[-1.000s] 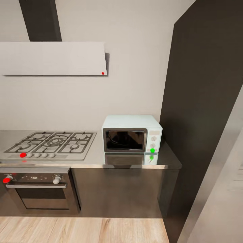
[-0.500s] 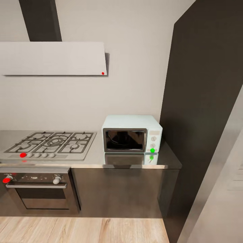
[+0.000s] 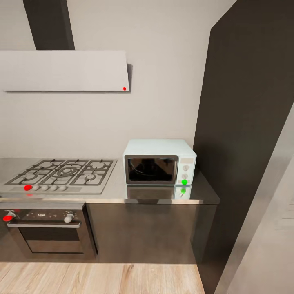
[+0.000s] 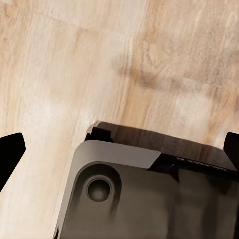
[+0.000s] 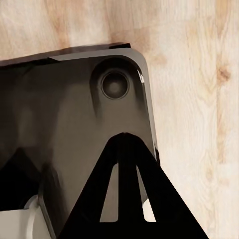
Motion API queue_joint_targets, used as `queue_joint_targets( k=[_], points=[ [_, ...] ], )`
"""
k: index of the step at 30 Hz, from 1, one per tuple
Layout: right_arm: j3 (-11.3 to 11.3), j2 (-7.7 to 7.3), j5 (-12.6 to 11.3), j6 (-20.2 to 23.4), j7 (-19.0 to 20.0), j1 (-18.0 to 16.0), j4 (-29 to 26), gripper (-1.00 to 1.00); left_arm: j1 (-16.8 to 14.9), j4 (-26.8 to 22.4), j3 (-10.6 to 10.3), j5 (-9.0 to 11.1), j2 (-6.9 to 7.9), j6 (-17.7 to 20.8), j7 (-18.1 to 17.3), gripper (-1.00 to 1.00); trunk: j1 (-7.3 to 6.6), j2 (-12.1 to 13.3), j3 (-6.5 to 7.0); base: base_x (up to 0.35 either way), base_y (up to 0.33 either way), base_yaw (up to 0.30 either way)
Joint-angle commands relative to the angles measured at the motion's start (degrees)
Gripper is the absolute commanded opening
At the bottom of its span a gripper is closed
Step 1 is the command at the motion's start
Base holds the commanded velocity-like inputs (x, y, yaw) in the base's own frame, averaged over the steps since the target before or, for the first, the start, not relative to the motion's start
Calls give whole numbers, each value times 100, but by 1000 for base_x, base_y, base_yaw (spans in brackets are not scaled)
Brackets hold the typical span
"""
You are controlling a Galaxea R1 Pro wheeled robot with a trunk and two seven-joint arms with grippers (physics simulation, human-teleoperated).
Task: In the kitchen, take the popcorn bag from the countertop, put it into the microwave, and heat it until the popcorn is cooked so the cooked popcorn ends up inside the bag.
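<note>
The microwave [image 3: 159, 161] stands at the worktop's [image 3: 110, 192] right end, door closed, beside the hob [image 3: 61, 175]. Left pincer [image 4: 119, 149] released, fingers spread over the robot's base [image 4: 149, 199]; right pincer [image 5: 127, 144] clenched above the robot's base

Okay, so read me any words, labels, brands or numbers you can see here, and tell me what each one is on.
There is no text that can be read.
The microwave has two knobs and a green dot on its control panel, with no legible lettering.
The oven has a small mark between its knobs, too blurred to read.
The stove and hood carry red dots alone.
</note>
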Motion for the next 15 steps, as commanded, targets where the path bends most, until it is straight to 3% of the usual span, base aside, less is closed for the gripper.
queue_joint_targets(
  k=[1, 3, 5, 7, 10, 11, 13, 15],
  points=[
    [-49, -2, 36, -21, 22, -1, 3, -100, -4, 7, -45, 60, 1, -18, -26, 100, 1, -5, -6, 0, 0, 0],
    [-53, -8, 52, -23, 22, -1, 3, -100, -4, 8, -46, 60, 1, -18, -26, 100, 1, -5, -6, 0, 0, 0],
    [-55, -82, 38, -29, 17, -1, 1, -100, -4, 7, -46, 60, 1, -18, -26, 100, 1, -5, -6, 0, 0, 0],
    [-65, -253, 22, -53, -14, -1, 1, -100, -4, 7, -42, 70, 1, -18, -26, 100, 1, -5, -6, 0, 0, 0],
    [-22, -298, 101, -56, -18, -1, 32, -100, -4, 15, -23, 104, 30, -18, -24, 100, 1, -5, -6, 0, 0, 0],
    [-17, -268, 293, -61, -17, -1, 58, -100, -4, 15, -20, 111, 34, -18, -22, 100, 1, -5, -6, 0, 0, 0],
    [-36, -82, 1065, -83, -27, -1, 70, -100, -4, 15, -13, 120, 41, -18, -21, 100, 1, -5, -6, 0, 0, 0],
    [-47, -40, 1307, -89, -30, -1, 72, -100, -4, 15, -12, 116, 40, -18, -23, 100, 1, -5, -6, 0, 0, 0]
  ],
)
